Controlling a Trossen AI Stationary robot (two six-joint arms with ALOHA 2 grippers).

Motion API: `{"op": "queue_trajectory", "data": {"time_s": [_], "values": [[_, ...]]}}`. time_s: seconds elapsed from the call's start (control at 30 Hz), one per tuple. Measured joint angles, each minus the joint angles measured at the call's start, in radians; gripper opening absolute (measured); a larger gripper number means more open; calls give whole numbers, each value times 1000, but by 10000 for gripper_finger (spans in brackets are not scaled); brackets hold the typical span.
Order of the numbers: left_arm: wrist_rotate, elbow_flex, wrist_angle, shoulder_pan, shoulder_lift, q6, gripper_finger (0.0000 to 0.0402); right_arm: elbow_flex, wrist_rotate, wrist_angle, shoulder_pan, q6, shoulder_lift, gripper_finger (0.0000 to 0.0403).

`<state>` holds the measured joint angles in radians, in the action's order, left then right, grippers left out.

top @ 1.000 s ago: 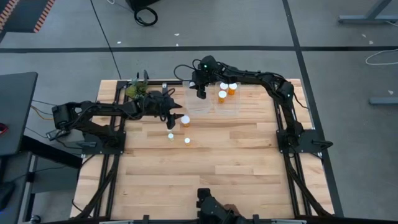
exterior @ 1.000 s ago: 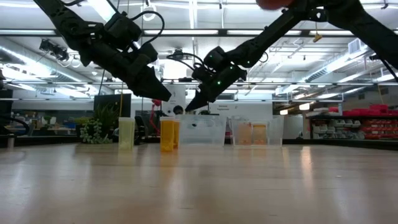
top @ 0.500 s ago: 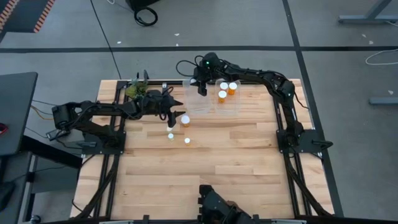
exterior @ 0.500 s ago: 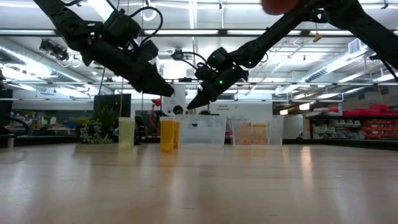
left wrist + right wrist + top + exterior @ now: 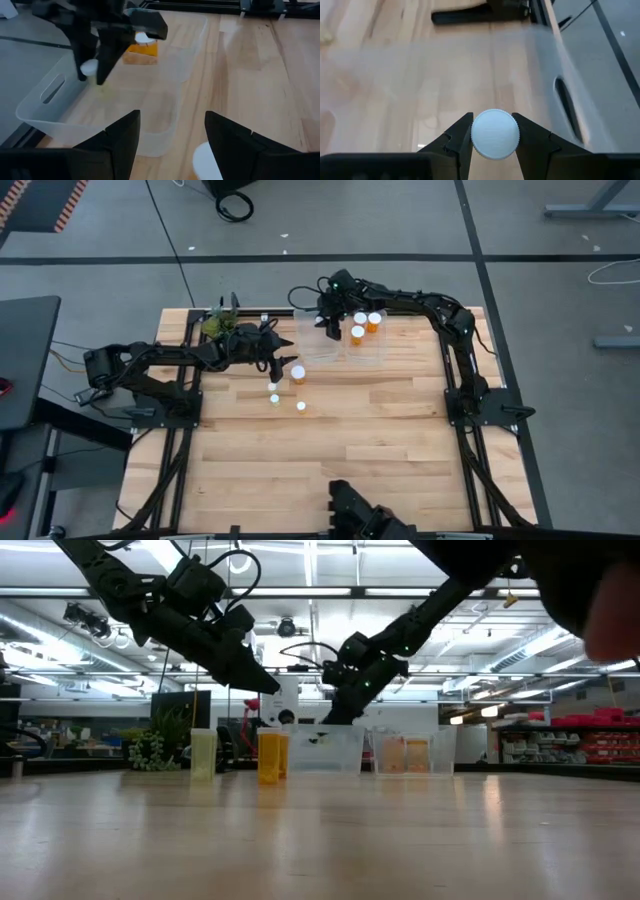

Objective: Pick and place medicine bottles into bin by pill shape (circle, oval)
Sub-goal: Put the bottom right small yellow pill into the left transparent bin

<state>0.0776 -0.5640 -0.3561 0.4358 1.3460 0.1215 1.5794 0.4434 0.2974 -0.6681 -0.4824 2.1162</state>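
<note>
My right gripper point(image 5: 326, 326) hangs over the left of two clear bins point(image 5: 322, 345) at the table's far side, shut on a small white-capped bottle point(image 5: 495, 134). The right clear bin point(image 5: 367, 348) holds three amber bottles with white caps point(image 5: 358, 333). My left gripper point(image 5: 277, 360) is open and empty, just left of a wider amber bottle point(image 5: 297, 373) that stands upright on the table; its white cap point(image 5: 207, 161) shows below my left fingers. Three small white-capped bottles point(image 5: 274, 398) stand nearer on the table. My right gripper pinches the small bottle's round white cap point(image 5: 495, 134) between its two fingers, one on each opposite side of the rim. The fingers slant down from the table's far right. The bottle is lifted clear, above the floor of the left bin point(image 5: 445, 75).
A green plant sprig point(image 5: 218, 325) sits at the table's far left corner, behind my left arm. The wooden table point(image 5: 380, 450) stretches bare toward its near edge. In the low view the bins point(image 5: 400, 752) stand behind the amber bottle point(image 5: 272, 758) and a paler bottle point(image 5: 203, 755).
My right gripper has gone a little toward the table's right edge and down toward the left clear bin, tipping to point more steeply down, still shut on the small bottle.
</note>
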Motion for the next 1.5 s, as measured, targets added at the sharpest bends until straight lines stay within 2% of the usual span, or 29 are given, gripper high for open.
{"op": "queue_trajectory", "data": {"time_s": [0.27, 0.53, 1.3, 1.5], "values": [[0, 0, 0, 0, 0, 3, 231, -78, 0, -52, -7, -15, 1, 135], [0, 0, -12, 0, 0, -3, 231, -77, 6, -103, 3, -23, 0, 135], [1, 0, -6, -1, 0, -5, 231, -127, -3, -102, 3, -23, -2, 136], [1, 0, -6, -1, 0, -5, 231, -130, -23, -90, 3, -29, 2, 163]]}}
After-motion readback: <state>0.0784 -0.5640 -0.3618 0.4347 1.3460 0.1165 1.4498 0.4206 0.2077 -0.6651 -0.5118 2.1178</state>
